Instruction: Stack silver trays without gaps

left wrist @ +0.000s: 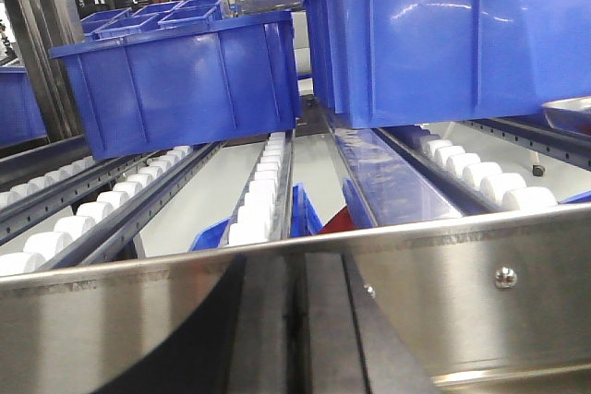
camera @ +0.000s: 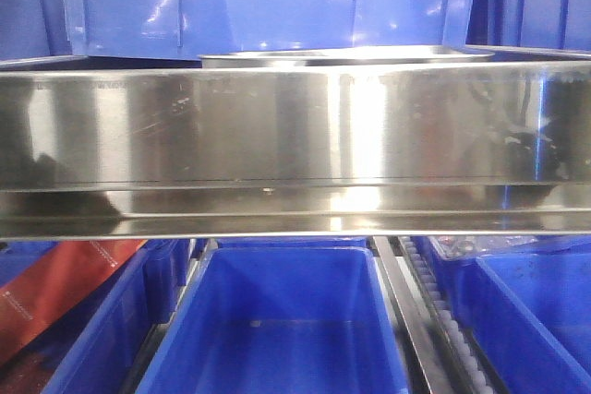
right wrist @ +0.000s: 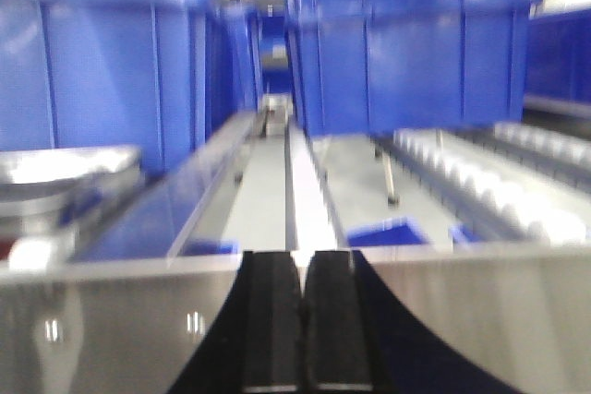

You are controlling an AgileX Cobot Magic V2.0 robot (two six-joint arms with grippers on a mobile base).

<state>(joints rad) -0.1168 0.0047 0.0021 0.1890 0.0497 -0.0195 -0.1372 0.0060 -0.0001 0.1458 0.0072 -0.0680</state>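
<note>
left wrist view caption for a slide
Shut left hand at steel shelf band; blue bins on roller lanes, silver tray edge at right

Shelf front band [camera: 295, 136]: spans your front view from left to right, before all that stands on its level.
Silver tray [camera: 346, 56]: just behind the band, slightly right of centre; you see only its rim above it.
Upper bins [camera: 268, 2]: behind the tray.
Lower bins [camera: 277, 288]: below the band, three side by side.
Roller track [camera: 429, 320]: between your middle and right lower bins.
</note>
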